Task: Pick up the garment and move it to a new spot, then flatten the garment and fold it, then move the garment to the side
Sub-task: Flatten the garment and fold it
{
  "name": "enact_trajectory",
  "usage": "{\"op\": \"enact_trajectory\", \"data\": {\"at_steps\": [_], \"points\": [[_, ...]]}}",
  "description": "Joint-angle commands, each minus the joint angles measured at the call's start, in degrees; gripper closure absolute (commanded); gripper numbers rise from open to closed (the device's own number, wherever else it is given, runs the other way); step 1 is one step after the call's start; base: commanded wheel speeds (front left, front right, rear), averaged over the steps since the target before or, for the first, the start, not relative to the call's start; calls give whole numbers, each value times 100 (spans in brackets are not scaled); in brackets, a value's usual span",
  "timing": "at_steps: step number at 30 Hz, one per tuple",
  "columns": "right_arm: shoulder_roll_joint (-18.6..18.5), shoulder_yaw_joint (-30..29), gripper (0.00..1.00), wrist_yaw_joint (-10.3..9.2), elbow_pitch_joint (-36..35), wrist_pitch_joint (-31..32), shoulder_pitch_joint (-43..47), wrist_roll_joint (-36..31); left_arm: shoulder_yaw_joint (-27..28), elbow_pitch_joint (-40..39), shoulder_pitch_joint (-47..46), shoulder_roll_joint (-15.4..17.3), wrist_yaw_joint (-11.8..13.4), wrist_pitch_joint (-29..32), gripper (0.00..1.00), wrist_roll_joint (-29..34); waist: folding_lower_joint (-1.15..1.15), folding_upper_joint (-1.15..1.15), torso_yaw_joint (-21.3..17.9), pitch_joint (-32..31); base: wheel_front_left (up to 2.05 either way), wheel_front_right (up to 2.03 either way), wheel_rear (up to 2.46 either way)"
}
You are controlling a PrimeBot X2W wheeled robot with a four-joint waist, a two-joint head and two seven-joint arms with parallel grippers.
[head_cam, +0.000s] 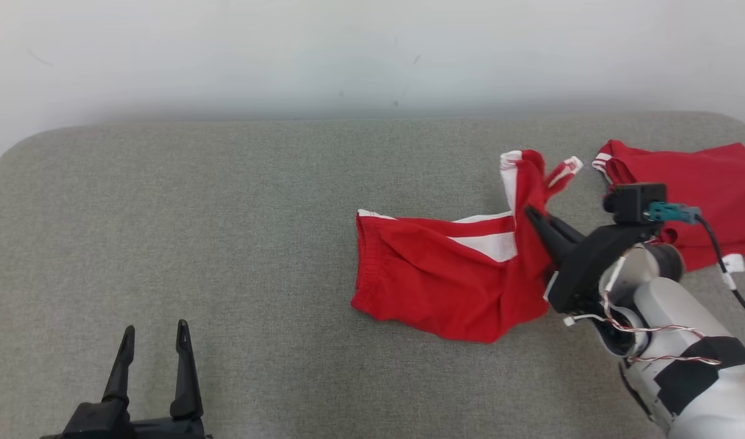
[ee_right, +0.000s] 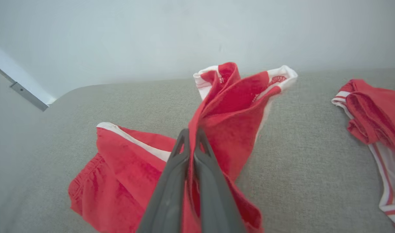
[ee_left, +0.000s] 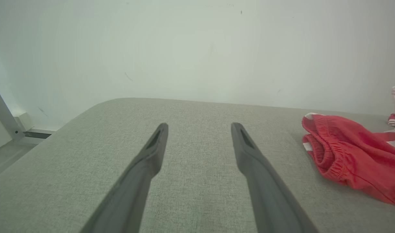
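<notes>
The garment is a pair of red shorts with white side stripes, lying crumpled right of centre on the grey padded table. My right gripper is shut on a fold of its leg end, which is pulled up off the table into a peak. The waistband end rests on the table. My left gripper stands open and holds nothing at the lower left, well away from the shorts, its two fingers spread over bare fabric.
A second red garment with white trim lies at the table's right edge, just behind my right wrist. A white wall backs the table. In the left wrist view, a metal frame leg shows beyond the table's left end.
</notes>
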Motion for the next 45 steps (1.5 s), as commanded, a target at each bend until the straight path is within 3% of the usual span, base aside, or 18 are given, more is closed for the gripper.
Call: {"op": "enact_trajectory", "data": {"at_steps": [1, 9, 18, 27, 35, 36, 37, 45], "points": [[157, 52, 100, -16, -210, 65, 19, 29, -38, -3, 5, -5, 29, -19, 0, -58, 0, 0, 47, 13, 0, 0, 0], [868, 189, 100, -16, -558, 409, -141, -78, -276, 160, -214, -5, 16, -19, 0, -206, 0, 0, 352, 102, 0, 0, 0], [1655, -18, 100, -16, 387, 456, -357, -434, -542, 291, -445, -5, 67, -19, 0, -416, 0, 0, 705, 274, 0, 0, 0], [2066, -5, 100, -16, 1267, 108, -486, -656, -629, 353, -538, -5, 84, -19, 0, -455, 0, 0, 796, 349, 0, 0, 0], [2195, 245, 100, -16, 1631, -229, -483, -312, -605, 434, -564, -5, 31, -19, 0, -341, 0, 0, 701, 287, 0, 0, 0], [2202, 289, 43, -16, 1630, -325, -486, -293, -596, 443, -554, -5, 19, -19, 0, -325, 0, 0, 689, 274, 0, 0, 0], [2203, 319, 0, -16, 1637, -408, -475, -225, -580, 456, -540, -5, 2, -19, 0, -311, 0, 0, 677, 253, 0, 0, 0], [2057, 648, 0, -16, 1328, -961, -389, 13, -368, 470, -357, -6, -74, -19, 0, -195, 0, 0, 509, 39, 0, 0, 0]]}}
